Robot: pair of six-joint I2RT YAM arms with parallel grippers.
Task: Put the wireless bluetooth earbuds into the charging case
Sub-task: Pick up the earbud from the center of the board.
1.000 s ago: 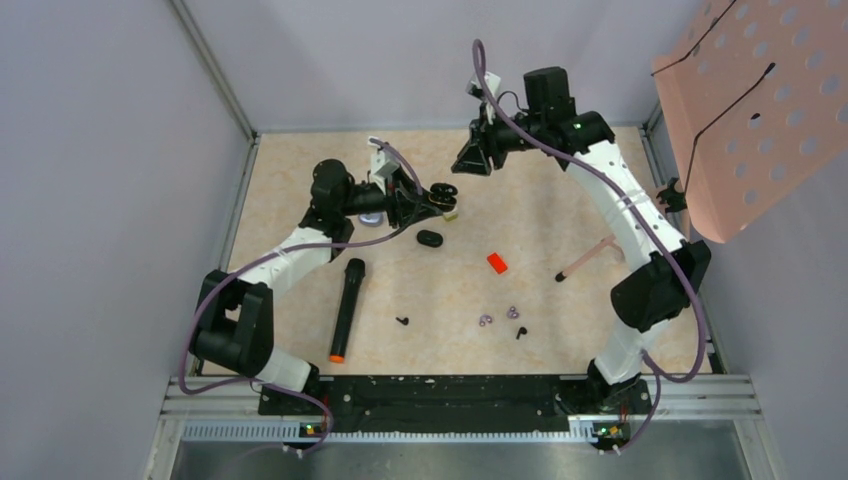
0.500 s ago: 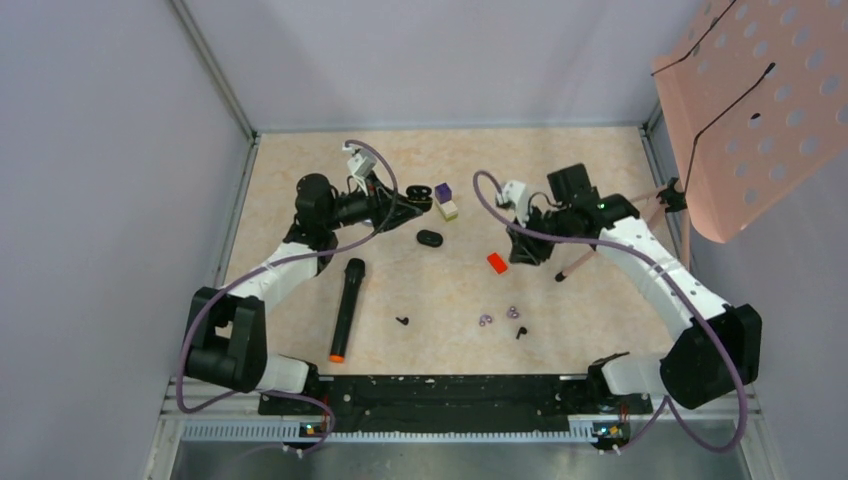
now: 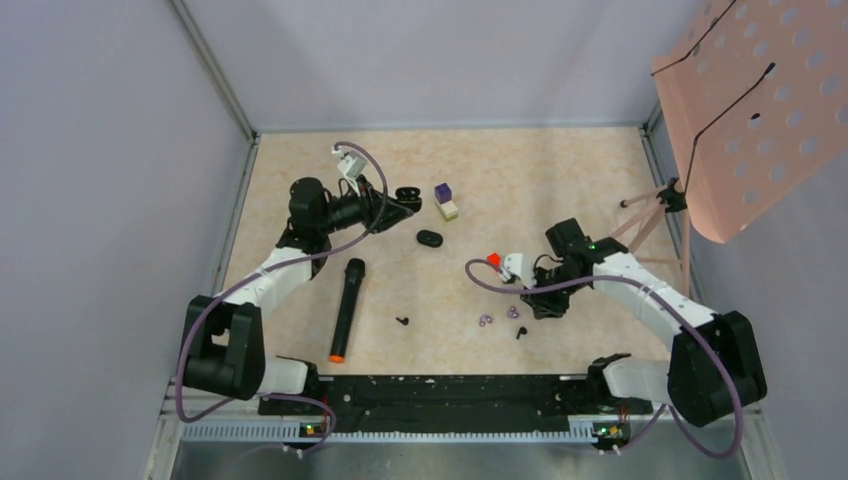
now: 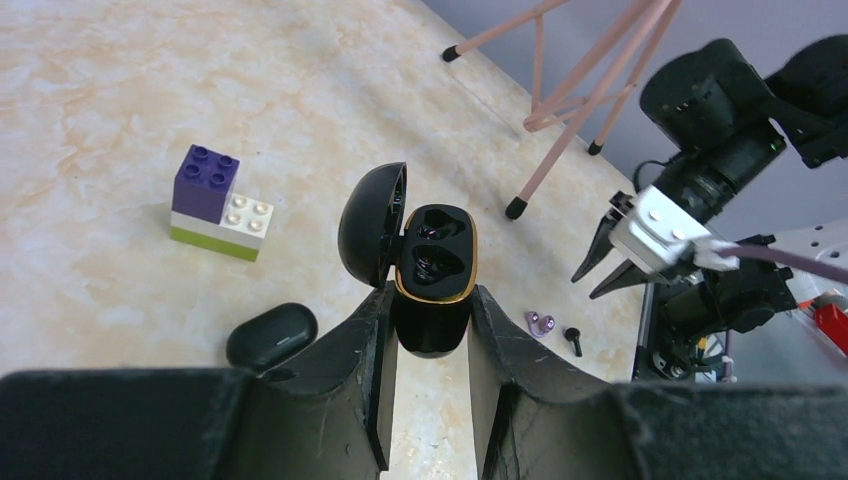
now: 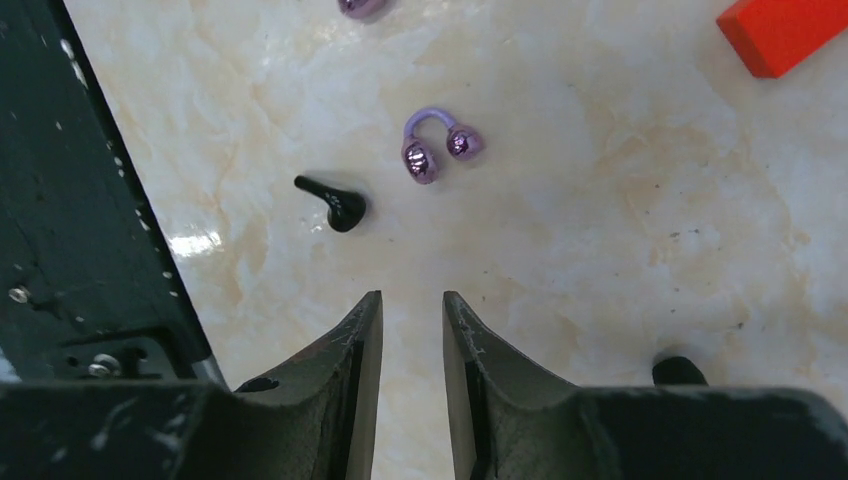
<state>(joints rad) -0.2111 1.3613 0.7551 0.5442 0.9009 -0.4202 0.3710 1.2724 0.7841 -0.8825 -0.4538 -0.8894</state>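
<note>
My left gripper [image 4: 432, 325] is shut on the open black charging case [image 4: 432, 290], which has a gold rim and its lid swung left; it is held above the table at the back left [image 3: 405, 197]. Its wells look dark, and I cannot tell what they hold. One black earbud [image 5: 335, 203] with a short stem lies on the table just ahead and left of my right gripper [image 5: 411, 298], whose jaws stand slightly apart and empty, low over the table [image 3: 541, 305]. That earbud [image 3: 519, 333] is near the front. A second earbud [image 3: 402, 321] lies front centre.
Pale purple rings [image 5: 437, 145] [image 3: 486, 320] lie by the earbud. A closed black case [image 3: 430, 238], a purple and white block stack [image 3: 445, 200], a red block [image 3: 493, 259] and a black microphone [image 3: 345, 308] are on the table. Pink stand legs [image 3: 645, 200] are at the right.
My right arm has swung from the back down to the front, over the earbud and rings. My left gripper has drawn slightly back and left with the case.
</note>
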